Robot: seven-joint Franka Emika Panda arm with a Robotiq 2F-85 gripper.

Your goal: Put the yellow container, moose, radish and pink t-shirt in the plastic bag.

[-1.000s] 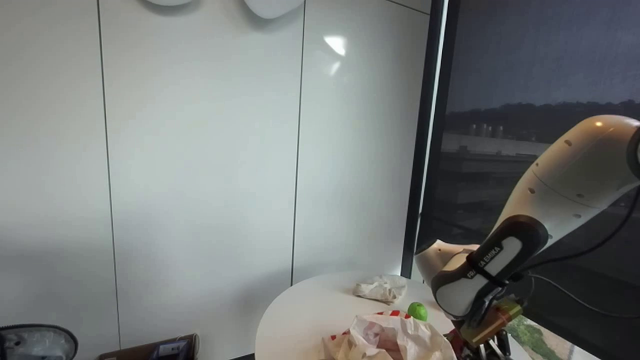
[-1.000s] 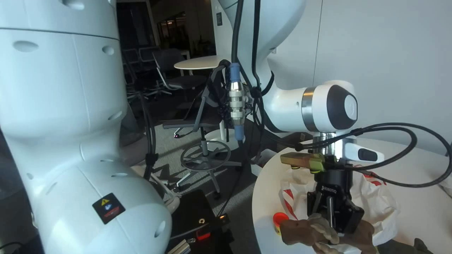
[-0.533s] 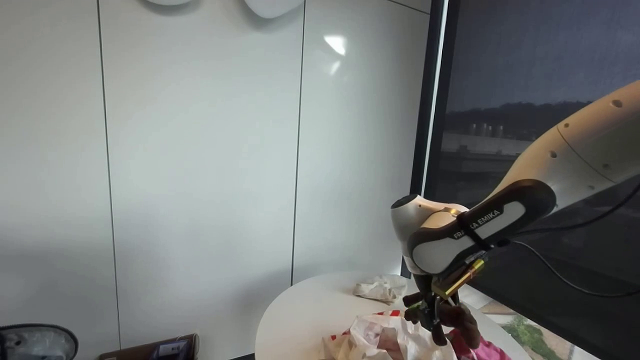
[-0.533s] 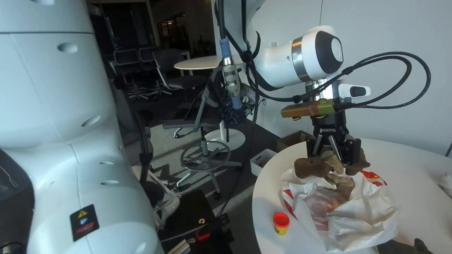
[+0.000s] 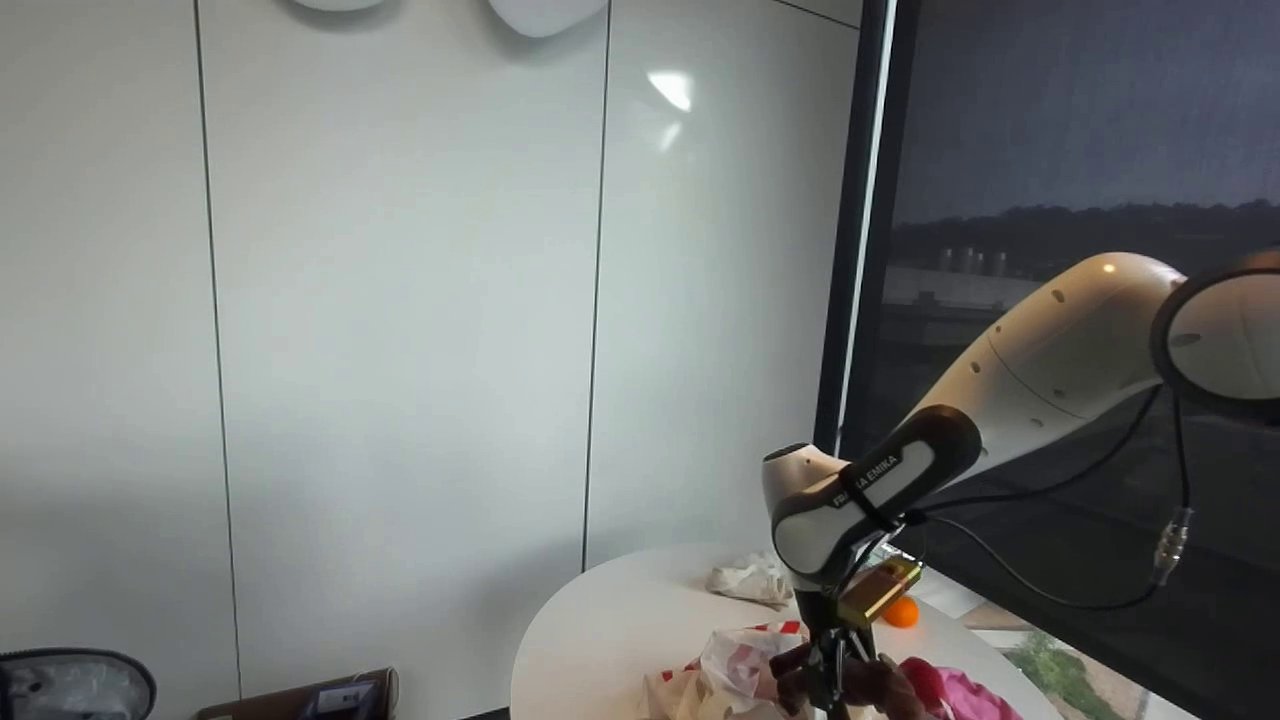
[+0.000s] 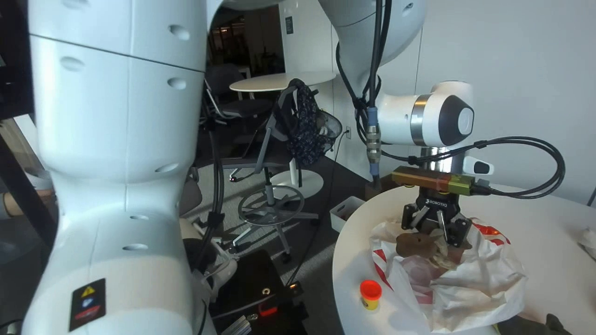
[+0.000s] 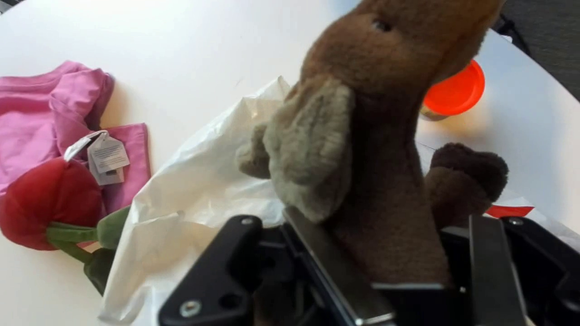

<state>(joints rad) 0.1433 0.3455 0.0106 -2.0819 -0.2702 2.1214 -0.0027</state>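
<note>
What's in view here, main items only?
table: 1, white, foreground
plastic bag: 1, white, on table
moose: 1, brown, over bag
yellow container: 1, yellow, beside bag
pink t-shirt: 1, pink, on table
radish: 1, red, against pink t-shirt
round item: 1, orange, on table
crumpled item: 1, whitish, on table
far table: 1, pale, background
chairs: at least 2, dark, background
backpack: 1, dark, on chair
arm: 1, white, over table
gripper: 1, black, shut on moose

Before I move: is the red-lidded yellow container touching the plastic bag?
Apart. It shows plainly in an exterior view: a strip of white tabletop lies between the red-lidded yellow container and the nearest edge of the plastic bag.
</note>
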